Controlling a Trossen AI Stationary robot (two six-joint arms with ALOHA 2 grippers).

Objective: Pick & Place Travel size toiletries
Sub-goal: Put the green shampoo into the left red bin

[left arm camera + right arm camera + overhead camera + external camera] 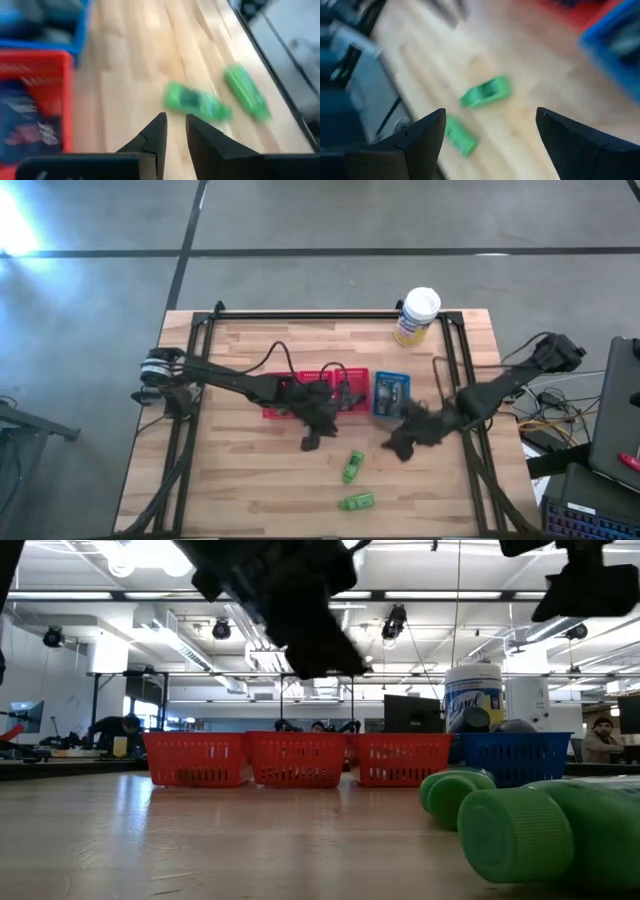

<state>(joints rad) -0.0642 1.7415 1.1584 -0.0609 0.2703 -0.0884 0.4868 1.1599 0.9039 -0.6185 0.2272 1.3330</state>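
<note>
High view: two bright green mini tubes (353, 467) (357, 502) lie apart on bare wood toward the tabletop's near edge. The left gripper (173, 131) has fingers slightly parted, empty; the right gripper (490, 131) gapes wide, empty.

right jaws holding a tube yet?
No. The right gripper stands wide open and empty, both green tubes lying on the table beyond it.
</note>
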